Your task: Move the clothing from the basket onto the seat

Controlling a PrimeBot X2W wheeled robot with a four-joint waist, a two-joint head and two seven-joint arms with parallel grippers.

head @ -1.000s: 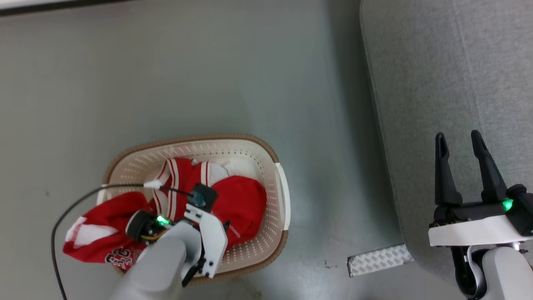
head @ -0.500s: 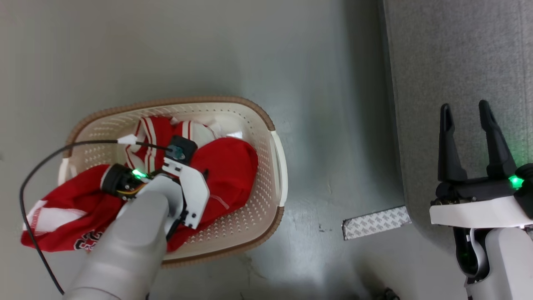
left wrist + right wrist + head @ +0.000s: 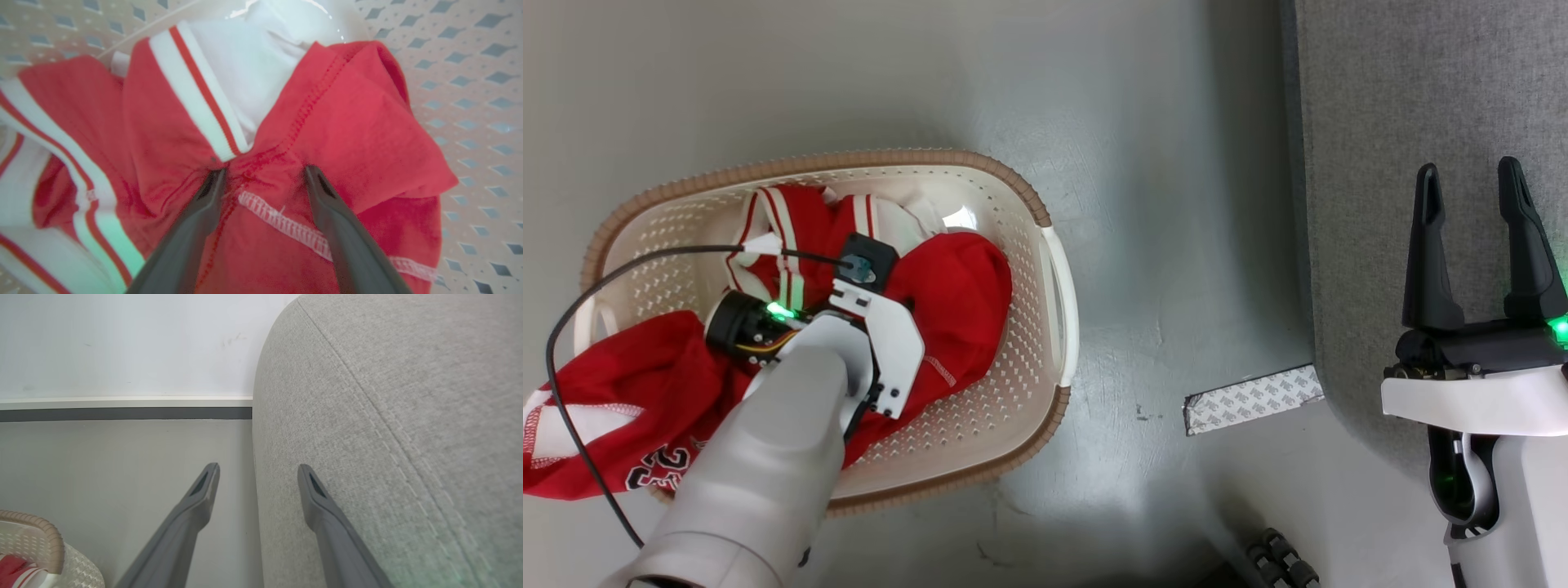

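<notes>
Head view: the basket [image 3: 1013, 392] stands on the grey floor [image 3: 1135, 122] toward 9 o'clock of the picture, and the clothing [image 3: 956, 286] lies bunched inside it, red with white striped trim. One part of it hangs over the brown rim at the basket's 8 o'clock, dark printed numbers showing there. The left arm reaches in from 7 o'clock, its wrist over the middle of the heap, a black cable [image 3: 645, 255] looping off toward 9 o'clock. The seat [image 3: 1421, 82] fills the 2 to 3 o'clock side, well apart from the basket, with a strip of patterned tape [image 3: 1250, 398] on the floor between them, just beside the seat's edge. The right gripper [image 3: 1468, 175] hovers at 4 o'clock over the seat's edge, fingers pointing to 12, spread wide and holding nothing

In the left wrist view the left gripper [image 3: 263, 173] has its jaws apart, both tips pressed into the red fabric beside a stitched seam, a fold bunched between them but not pinched

In the right wrist view the seat's rounded side rises at 3 o'clock, and the basket's rim peeks in at 8 o'clock
</notes>
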